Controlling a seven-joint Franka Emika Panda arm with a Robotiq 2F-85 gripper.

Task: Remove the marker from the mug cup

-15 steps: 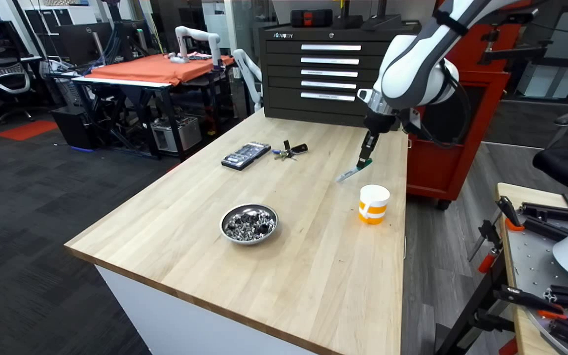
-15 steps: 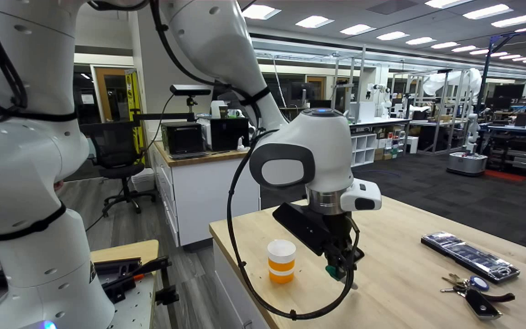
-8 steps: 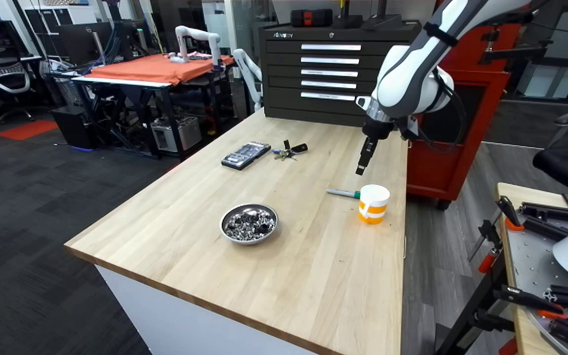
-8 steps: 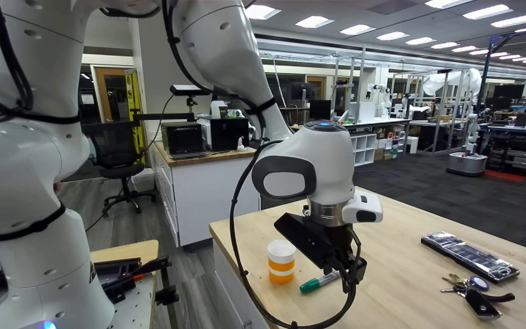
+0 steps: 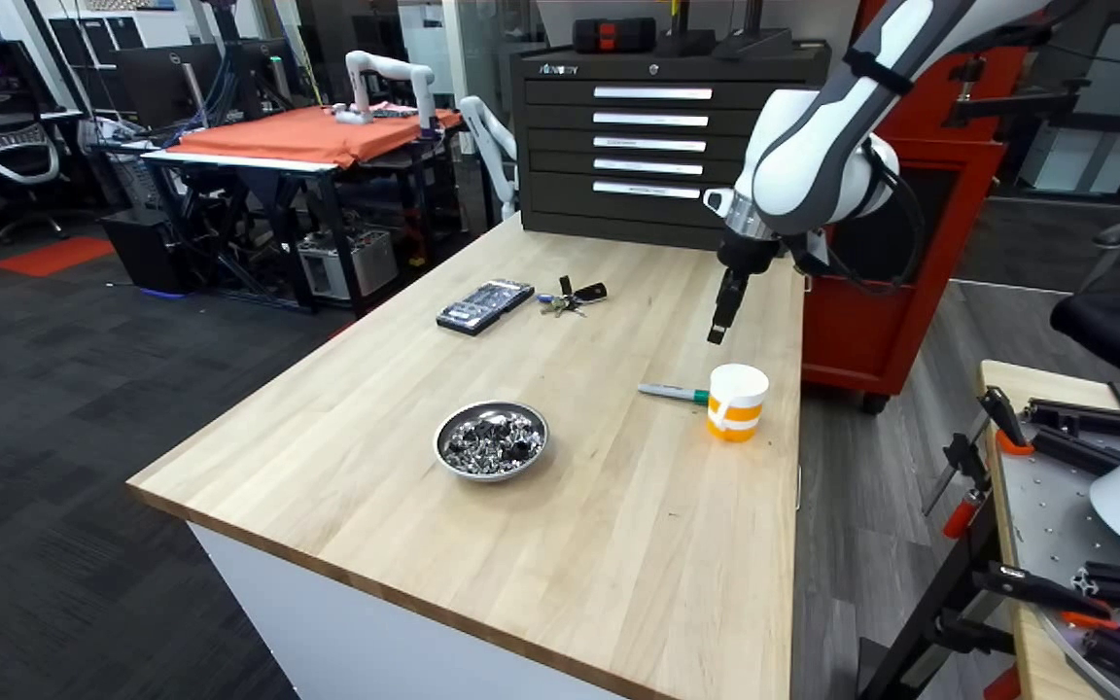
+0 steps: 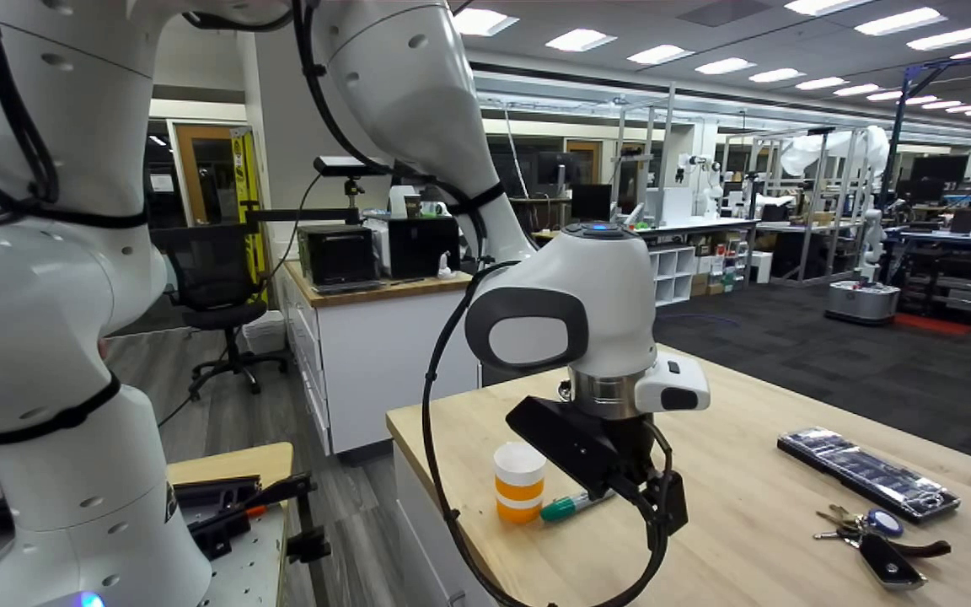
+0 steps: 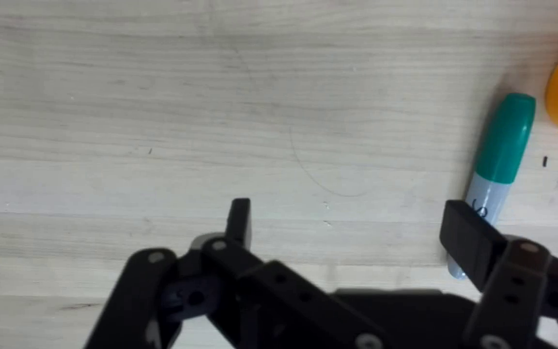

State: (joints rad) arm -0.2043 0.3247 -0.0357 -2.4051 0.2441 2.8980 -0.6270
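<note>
My gripper [image 7: 347,213] hangs above the wooden tabletop [image 5: 599,544], near the mug cup [image 5: 738,389] and pointing downward; in the wrist view my fingers [image 7: 468,237] stand wide apart, with pale wood grain showing between them. The mug cup stands upright, white above and banded orange and white below; the marker [image 7: 506,138], pale-bodied with a green cap, lies flat on the tabletop just beside the mug cup, cap end toward it, a narrow strip of wood separating the two in the wrist view. In that same view the marker's pale body passes partly behind one of my fingers; in an exterior view the fingertips are apart from it. A small dark fleck [image 7: 545,161] lies near the mug cup, beside the cap. My white arm [image 6: 431,93] carries a black cable [image 6: 429,405], which loops down near the mug cup as seen in an exterior view. Well apart from the mug cup lie a metal bowl [image 5: 494,477] of small shiny and black pieces, a flat dark case [image 5: 484,307] and, just beside the case, a bunch of keys [image 5: 570,299]; also well apart from the mug cup, a dark chest of drawers [image 5: 657,209] stands on the tabletop.
</note>
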